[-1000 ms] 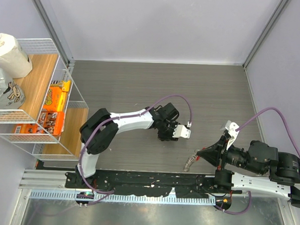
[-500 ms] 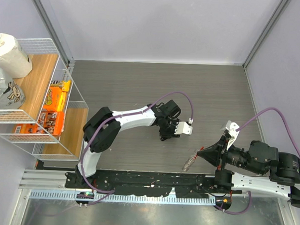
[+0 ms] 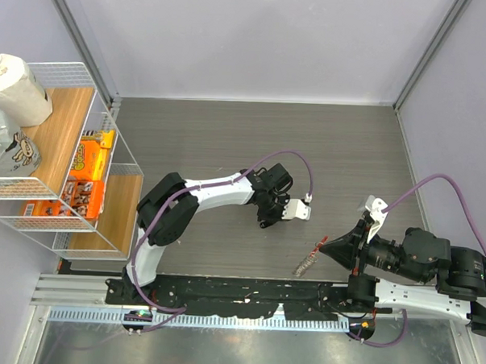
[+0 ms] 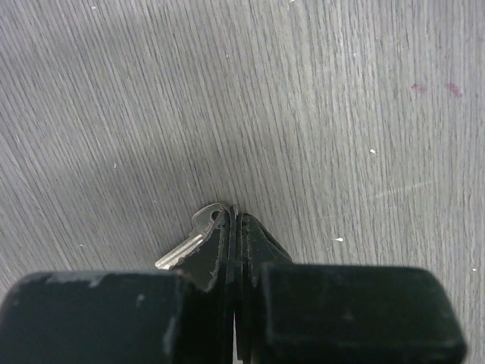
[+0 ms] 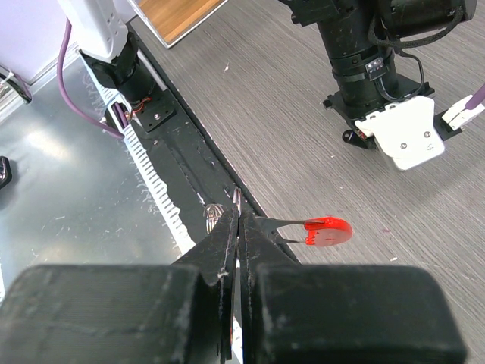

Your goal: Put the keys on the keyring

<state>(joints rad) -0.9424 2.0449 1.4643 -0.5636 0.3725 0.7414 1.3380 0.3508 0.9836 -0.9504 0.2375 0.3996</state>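
In the left wrist view a small silver key (image 4: pixel 188 243) lies on the grey wood-grain table, blade pointing down-left. My left gripper (image 4: pixel 234 210) is shut, and the key's rounded head sits pinched at its tips. From above, that gripper (image 3: pixel 267 220) points down at mid-table and hides the key. My right gripper (image 5: pixel 239 203) is shut on the keyring: its coiled silver ring (image 5: pixel 211 217) shows left of the tips and its red tag (image 5: pixel 328 230) sticks out to the right. Seen from above, the keyring (image 3: pixel 308 261) hangs from the right gripper (image 3: pixel 324 248) just beyond the black rail.
A wire shelf (image 3: pixel 108 136) with orange snack boxes (image 3: pixel 89 157) and a paper roll (image 3: pixel 17 87) stands at the left. The black rail (image 3: pixel 222 290) and a metal sheet (image 5: pixel 68 205) run along the near edge. The left arm's wrist (image 5: pixel 364 68) stands beyond the red tag.
My left gripper has closed, its tips now together at the key's head, and its wrist has shifted slightly away from the rail. The right arm has stayed still with the keyring.
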